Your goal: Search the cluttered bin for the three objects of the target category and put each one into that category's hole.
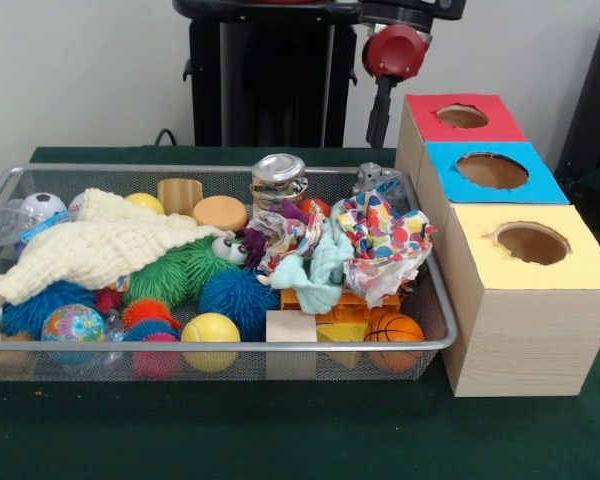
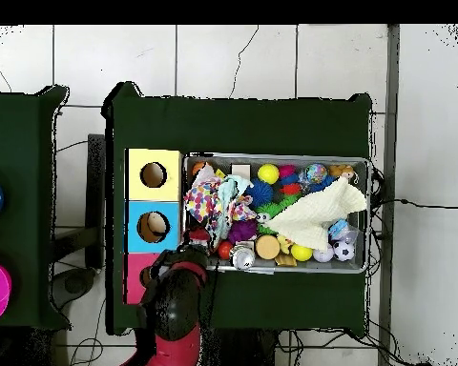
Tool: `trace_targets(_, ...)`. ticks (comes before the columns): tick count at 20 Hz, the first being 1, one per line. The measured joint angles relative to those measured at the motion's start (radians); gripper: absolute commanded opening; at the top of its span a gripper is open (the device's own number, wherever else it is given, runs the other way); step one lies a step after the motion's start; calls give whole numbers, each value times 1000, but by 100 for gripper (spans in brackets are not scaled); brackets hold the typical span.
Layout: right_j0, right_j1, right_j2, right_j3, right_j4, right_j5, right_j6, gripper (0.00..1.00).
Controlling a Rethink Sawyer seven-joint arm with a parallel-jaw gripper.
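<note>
**Claw moving over the bin's back corner, nothing picked**

So, front view, near to far. Everything sits lower than the claw (image 1: 379, 128).

- Nearest row of the wire bin (image 1: 230, 347): a basketball (image 1: 393, 328) almost straight below the claw, then going picture-left a wooden cube (image 1: 291, 326), a yellow ball (image 1: 210, 335) and a globe ball (image 1: 73, 323).
- Yellow box (image 1: 525, 320) stands just beside the bin's end, down and picture-right of the claw, with a round hole in its top.
- Middle of the bin: a blue spiky ball (image 1: 236, 296), a green spiky toy (image 1: 180, 268) with googly eyes, and a cream cloth (image 1: 100, 250) draped far picture-left of the claw.
- A patterned cloth (image 1: 388, 240) lies bunched directly under the claw, with a mint cloth (image 1: 320, 268) touching it.
- Back of the bin: a tin can (image 1: 278, 176), a wooden disc (image 1: 220, 212) and a soccer ball (image 1: 45, 206), all picture-left of the claw.
- Blue box (image 1: 450, 195) touches the yellow one; the red box (image 1: 417, 135) is last in the row, just picture-right of the claw. Each has a hole on top.

The claw hangs in the air over the bin's back corner, beside the red box and apart from every object. It holds nothing visible. Spread or pressed together: cannot tell. In the overhead view the arm (image 2: 176, 310) covers the red box. The target category cannot be told; all toys lie in the bin.
</note>
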Motion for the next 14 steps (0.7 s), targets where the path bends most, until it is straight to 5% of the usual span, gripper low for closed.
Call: trace_targets(14,57,80,26,-1,57,0,0,100)
